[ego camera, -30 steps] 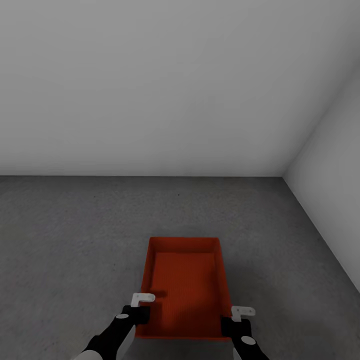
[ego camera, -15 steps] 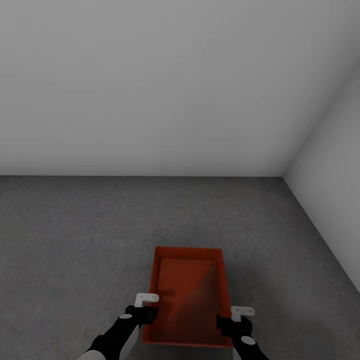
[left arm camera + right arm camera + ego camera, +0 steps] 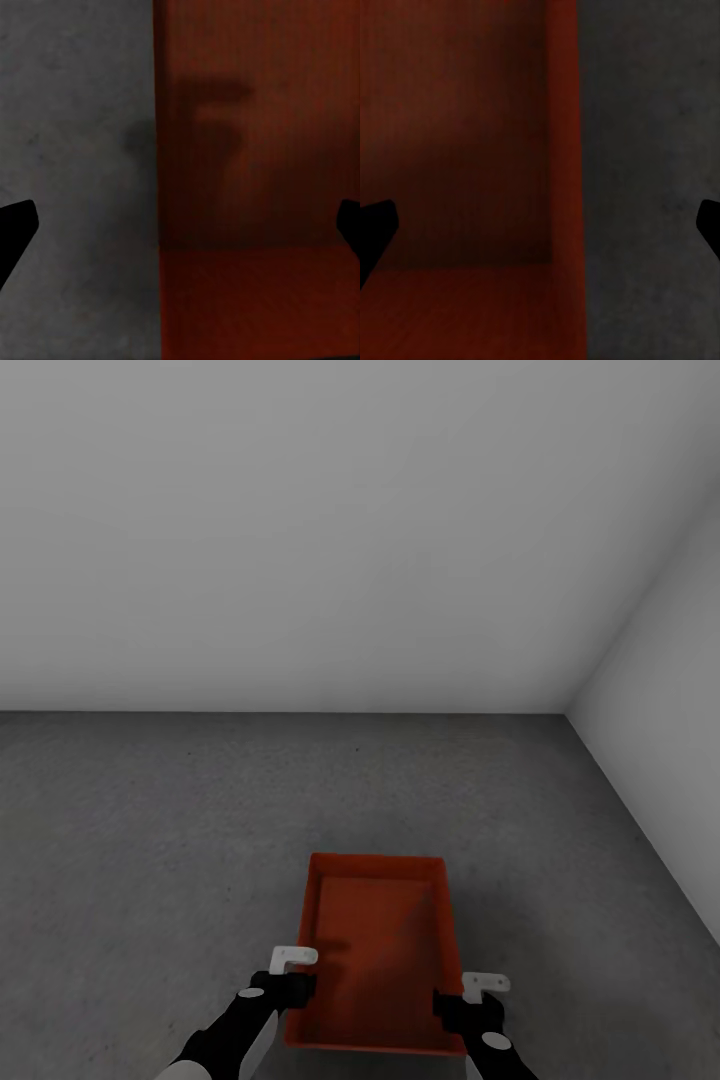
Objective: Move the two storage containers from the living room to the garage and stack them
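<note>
Lying between tools (image 3: 292,970): container (image 3: 375,950)

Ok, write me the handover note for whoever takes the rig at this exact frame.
Left gripper: open, fingers straddling the left wall of the storage container.
Right gripper: open, straddling the container's right wall.
Container: orange-red bin lying on the grey concrete garage floor, near the corner of the plain walls, empty inside.
Done: this bin looks set down and released.
Left: lift both arms clear, fetch the second container, and stack it on this one.
</note>
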